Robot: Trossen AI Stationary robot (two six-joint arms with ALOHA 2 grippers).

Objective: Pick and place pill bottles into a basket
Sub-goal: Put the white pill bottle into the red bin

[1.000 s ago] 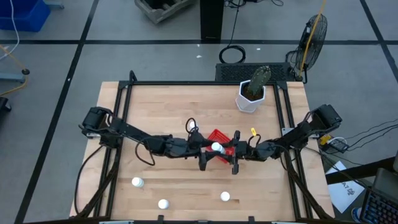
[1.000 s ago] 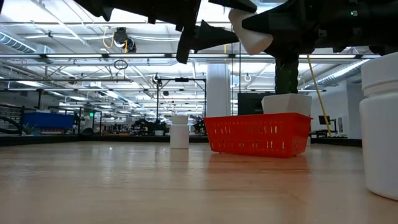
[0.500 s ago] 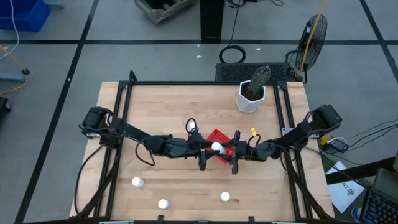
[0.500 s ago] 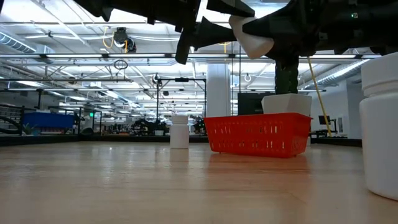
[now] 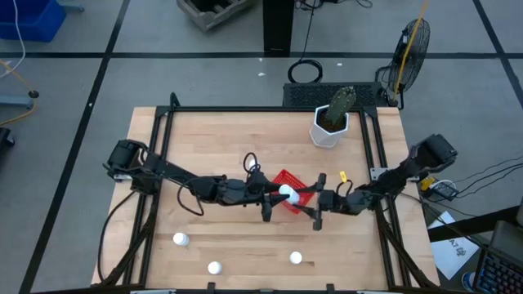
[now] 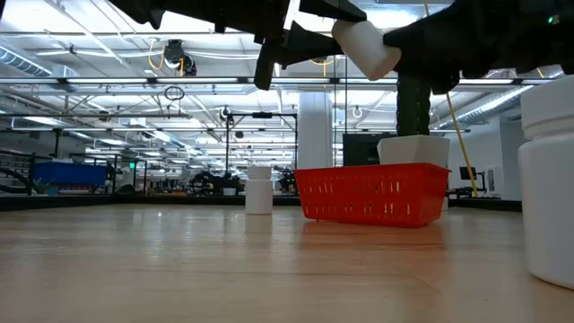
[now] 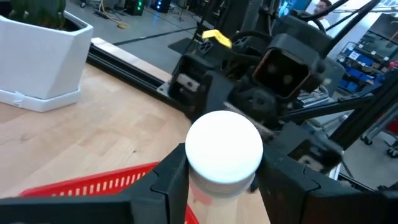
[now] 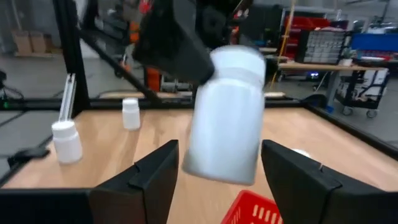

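My left gripper [image 5: 280, 196] is shut on a white pill bottle [image 5: 287, 193], held in the air above the red basket [image 5: 285, 179]. My right gripper [image 5: 310, 204] is open just to the right of the bottle. In the right wrist view its fingers [image 8: 149, 177] stand apart, short of the bottle [image 8: 225, 118]. Three more bottles stand upright on the table near its front edge [image 5: 181, 239], [image 5: 214, 267], [image 5: 295, 258]. My left gripper pinches the bottle between its two fingers [image 7: 169, 180], on the body just below the round cap [image 7: 219, 182]. The fingers come level from the table's left side. The bottle is lifted clear and tilted, above the basket [image 6: 372, 193].
A white pot with a green plant [image 5: 329, 124] stands at the far right of the table. Black frame rails run along the table's left and right sides. Bare wood lies between the basket and the three standing bottles.
My right gripper has drawn back from the bottle toward the table's right edge and stands off it. The bottle stays in my left gripper, above the basket, at about the same height.
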